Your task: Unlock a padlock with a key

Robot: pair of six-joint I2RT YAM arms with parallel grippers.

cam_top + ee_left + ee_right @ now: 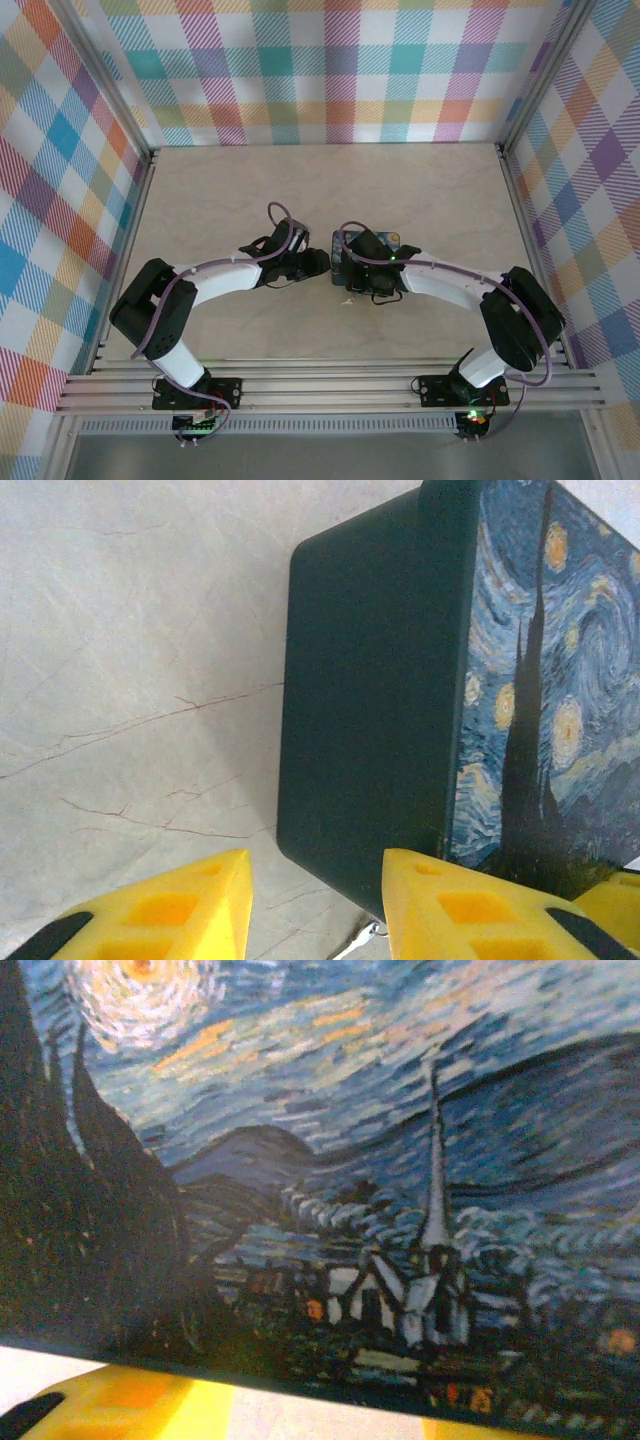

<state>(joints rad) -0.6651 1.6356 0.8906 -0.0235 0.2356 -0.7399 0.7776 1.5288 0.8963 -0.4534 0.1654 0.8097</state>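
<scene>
At the worktop [220,200] centre, left end effector [315,870] half-spread, empty, beside the painted box [380,700], at its dark side; right end effector [300,1415] spread, empty, at its picture face. A metal glint [362,938] shows at the corner: key or padlock, can't tell.

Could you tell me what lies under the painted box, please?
The box rests on the table. A small metal piece shows by its near corner. Anything else beneath is hidden by the box.
</scene>
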